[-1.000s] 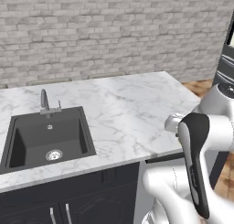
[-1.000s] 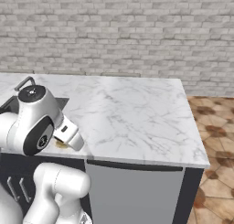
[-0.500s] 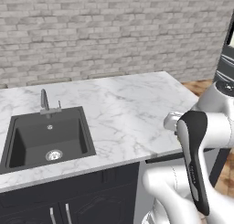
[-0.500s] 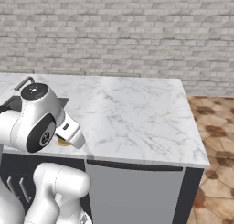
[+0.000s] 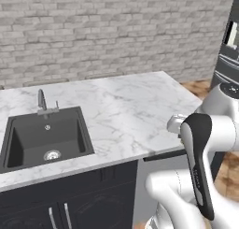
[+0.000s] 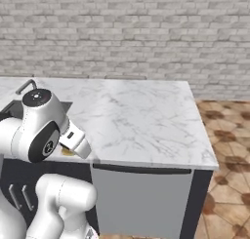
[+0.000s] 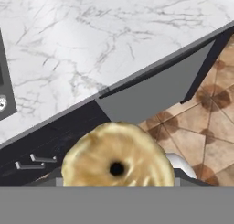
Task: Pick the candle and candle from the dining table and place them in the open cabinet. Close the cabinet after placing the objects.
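A pale yellow round candle (image 7: 91, 159) with a dark wick hole sits right at my gripper (image 7: 117, 178), which is shut on it; the candle hides the fingertips. It hangs in the air off the front edge of the island (image 7: 91, 45), above the dark doors and the tiled floor. From the right base, a sliver of the candle (image 6: 67, 151) peeks out under my hand at the front edge of the island (image 6: 136, 116). From the left base, the hand's silver end (image 5: 175, 125) is at the front right edge of the island (image 5: 121, 111). The cabinet is out of view.
A black inset sink (image 5: 44, 137) with a metal tap (image 5: 42, 101) takes up the island's left part. A grey dishwasher front (image 6: 141, 199) is below the marble top. A brick wall (image 6: 122, 33) runs behind, and brown tiled floor (image 6: 224, 150) lies to the right.
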Motion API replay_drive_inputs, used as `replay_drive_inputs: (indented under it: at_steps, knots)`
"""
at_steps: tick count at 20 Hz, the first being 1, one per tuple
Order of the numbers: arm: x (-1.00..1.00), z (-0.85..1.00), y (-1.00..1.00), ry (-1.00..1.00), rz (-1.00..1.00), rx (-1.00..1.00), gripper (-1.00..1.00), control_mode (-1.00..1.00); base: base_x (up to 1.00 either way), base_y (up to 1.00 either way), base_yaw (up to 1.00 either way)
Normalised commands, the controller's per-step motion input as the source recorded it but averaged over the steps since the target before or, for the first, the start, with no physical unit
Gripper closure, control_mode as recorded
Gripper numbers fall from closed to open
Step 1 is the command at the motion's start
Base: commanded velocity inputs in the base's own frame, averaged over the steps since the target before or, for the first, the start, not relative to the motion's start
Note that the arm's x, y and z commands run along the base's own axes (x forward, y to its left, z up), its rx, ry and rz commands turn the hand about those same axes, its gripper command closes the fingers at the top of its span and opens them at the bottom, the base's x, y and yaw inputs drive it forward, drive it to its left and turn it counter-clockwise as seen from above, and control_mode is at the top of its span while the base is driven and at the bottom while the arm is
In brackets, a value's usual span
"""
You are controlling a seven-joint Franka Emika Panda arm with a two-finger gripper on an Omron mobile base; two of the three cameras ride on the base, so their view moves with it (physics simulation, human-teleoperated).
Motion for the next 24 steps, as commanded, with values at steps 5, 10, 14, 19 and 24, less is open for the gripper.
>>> replay_drive_inputs:
  at_steps: [5, 10, 14, 19, 24]
  knots:
    - [0.0, 0.0, 0.0, 0.0, 0.0, 0.0, 1.0, 1.0, -0.38, 0.0, -0.1]
    - [0.0, 0.0, 0.0, 0.0, 0.0, 0.0, 1.0, 1.0, -0.41, -0.03, -0.23]
    - [0.0, 0.0, 0.0, 0.0, 0.0, 0.0, 1.0, 1.0, -0.36, -0.05, -0.33]
    - [0.0, 0.0, 0.0, 0.0, 0.0, 0.0, 1.0, 1.0, -0.22, -0.01, -0.4]
    - [0.0, 0.0, 0.0, 0.0, 0.0, 0.0, 1.0, 1.0, -0.06, 0.0, -0.43]
